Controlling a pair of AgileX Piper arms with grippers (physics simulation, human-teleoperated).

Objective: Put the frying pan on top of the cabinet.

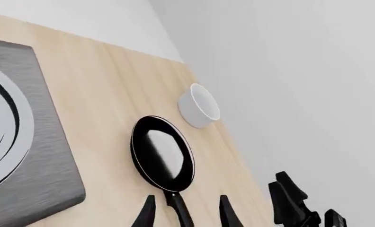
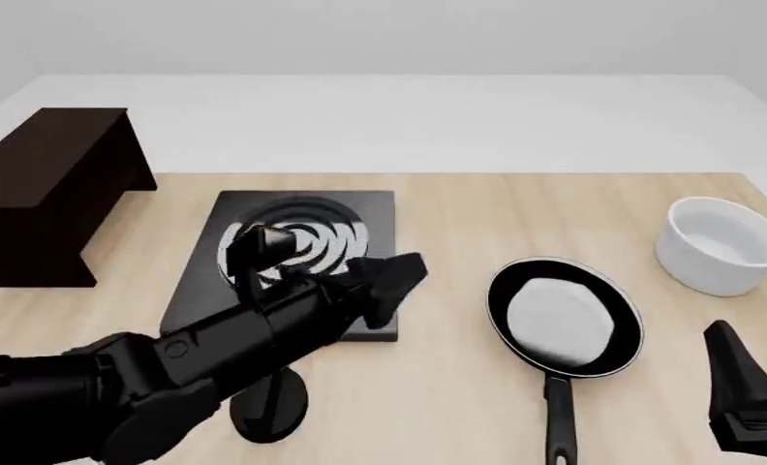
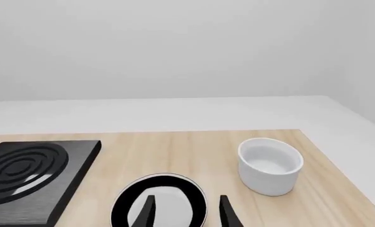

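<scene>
Black frying pan sits untouched lower right; left gripper open, approaching. Right gripper open, idle. Next: grasp handle, carry to cabinet upper left.

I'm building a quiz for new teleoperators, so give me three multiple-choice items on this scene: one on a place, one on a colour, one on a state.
1. Where does the cabinet stand in the front view?
A. far left
B. far right
C. between pan and bowl

2. What colour is the bowl?
A. black
B. white
C. brown

3. What is the state of the frying pan?
A. lying on the table
B. on top of the cabinet
C. lifted by an end effector

Answers:
1 A, the cabinet stands at the table's left edge, beyond the burner plate.
2 B, the bowl is plain white.
3 A, the pan rests flat; the left end effector and right end effector hold nothing.
</scene>
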